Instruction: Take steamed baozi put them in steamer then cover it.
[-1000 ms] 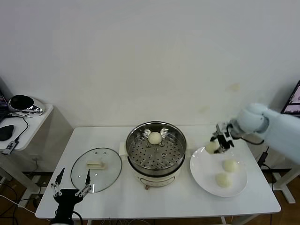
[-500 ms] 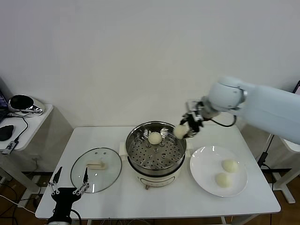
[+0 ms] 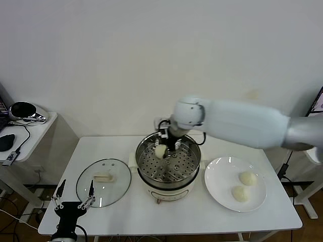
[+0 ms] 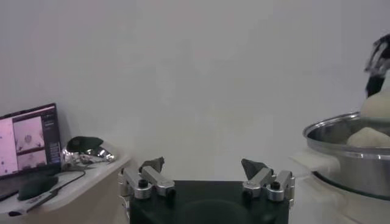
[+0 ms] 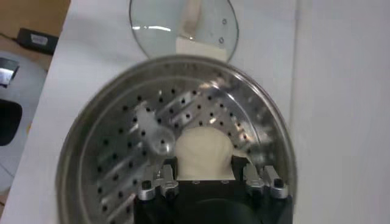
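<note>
My right gripper (image 3: pixel 164 146) reaches over the steamer (image 3: pixel 193 152) and is shut on a baozi (image 3: pixel 160 150), held just above the perforated tray (image 5: pixel 122 152). In the right wrist view the gripper (image 5: pixel 205 163) has this baozi (image 5: pixel 204 149) between its fingers. In the left wrist view a second baozi (image 4: pixel 368 137) lies in the pot (image 4: pixel 341 152), below the held one (image 4: pixel 378 103). Two more baozi (image 3: pixel 247 177) (image 3: pixel 240 193) lie on the white plate (image 3: pixel 219 184). The glass cover (image 3: pixel 103 182) lies flat to the left of the steamer. My left gripper (image 3: pixel 74 200) is open and empty at the table's front left edge.
A side table (image 3: pixel 35 131) at the far left holds a dark bowl-shaped thing (image 3: pixel 22 110) and a mouse (image 3: pixel 6 142). A laptop screen (image 4: pixel 27 140) shows in the left wrist view. The wall stands close behind the table.
My right arm has carried a baozi leftward from above the plate to over the steamer's tray. The left arm has not moved.
</note>
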